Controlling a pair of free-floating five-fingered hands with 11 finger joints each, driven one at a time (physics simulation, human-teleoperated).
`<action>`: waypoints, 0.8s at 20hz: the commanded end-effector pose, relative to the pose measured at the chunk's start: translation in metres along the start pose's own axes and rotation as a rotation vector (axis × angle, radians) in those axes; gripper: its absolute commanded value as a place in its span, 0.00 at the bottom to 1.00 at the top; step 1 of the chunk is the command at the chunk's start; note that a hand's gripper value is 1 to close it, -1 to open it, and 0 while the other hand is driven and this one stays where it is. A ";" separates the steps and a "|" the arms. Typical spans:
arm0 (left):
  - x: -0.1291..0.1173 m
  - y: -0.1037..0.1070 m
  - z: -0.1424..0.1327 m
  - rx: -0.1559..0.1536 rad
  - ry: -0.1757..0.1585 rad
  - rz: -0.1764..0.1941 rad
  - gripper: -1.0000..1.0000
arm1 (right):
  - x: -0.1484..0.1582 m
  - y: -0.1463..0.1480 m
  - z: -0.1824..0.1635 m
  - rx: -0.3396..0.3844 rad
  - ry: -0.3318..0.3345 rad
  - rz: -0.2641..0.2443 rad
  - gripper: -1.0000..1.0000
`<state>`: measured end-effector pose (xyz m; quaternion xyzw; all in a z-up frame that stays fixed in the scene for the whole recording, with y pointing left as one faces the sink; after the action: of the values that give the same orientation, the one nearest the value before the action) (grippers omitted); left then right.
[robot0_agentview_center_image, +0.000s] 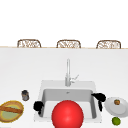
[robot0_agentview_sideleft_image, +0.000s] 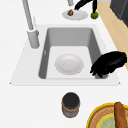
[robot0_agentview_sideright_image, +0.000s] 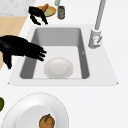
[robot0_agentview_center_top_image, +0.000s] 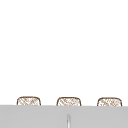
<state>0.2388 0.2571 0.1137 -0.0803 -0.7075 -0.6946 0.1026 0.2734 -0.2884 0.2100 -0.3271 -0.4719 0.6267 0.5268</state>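
1. Now at the sink (robot0_agentview_center_image: 41, 100): left hand (robot0_agentview_center_image: 38, 106) hovering at the sink's left rim, fingers curled and hanging down over the basin edge, holding nothing.
2. Seen also in the left side view (robot0_agentview_sideleft_image: 110, 63), at the near front corner of the sink, fingertips pointing into the basin, not touching the bowl.
3. Right hand (robot0_agentview_center_image: 99, 98) at the sink's right rim, fingers stretched out and a little spread, reaching over the basin; thumb hanging down toward the surface (robot0_agentview_center_image: 20, 70).
4. Matched in the right side view (robot0_agentview_sideright_image: 21, 48): straight fingers over the sink's right wall, just short of the bowl, apart from it.
5. White bowl (robot0_agentview_sideleft_image: 69, 64) lying upright on the bottom of the sink, about in the middle of the basin, touched by neither hand.
6. Tall faucet (robot0_agentview_center_image: 68, 72) standing behind the sink, at the middle of its back rim.
7. Right of the sink: white plate (robot0_agentview_center_image: 121, 108) on the surface, with a small brown fruit (robot0_agentview_center_image: 116, 102) on it; green lime (robot0_agentview_center_image: 116, 121) just beside the plate, toward the front.
8. Left of the sink: dark jar (robot0_agentview_center_image: 25, 95) standing upright; further left, yellow plate (robot0_agentview_center_image: 7, 115) with a long brown loaf (robot0_agentview_center_image: 11, 109) across it.
9. In front of the sink, big red ball (robot0_agentview_center_image: 67, 114) covering the front part of the basin in the front view.
10. Far behind the sink, three woven chair backs (robot0_agentview_center_image: 68, 44) along the far edge of the surface.
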 end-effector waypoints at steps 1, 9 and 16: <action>0.000 0.000 0.000 0.000 0.000 0.000 0.50 | 0.004 -0.004 0.014 0.048 0.009 0.008 0.00; 0.000 0.000 0.000 0.000 0.000 0.000 0.50 | 0.010 -0.008 0.051 0.109 0.015 0.009 0.00; 0.000 0.000 0.000 0.000 0.000 0.000 0.50 | 0.015 -0.013 0.074 0.172 0.018 0.000 0.00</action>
<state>0.2388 0.2571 0.1137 -0.0803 -0.7075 -0.6946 0.1026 0.2122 -0.2917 0.2472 -0.2921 -0.4276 0.6523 0.5535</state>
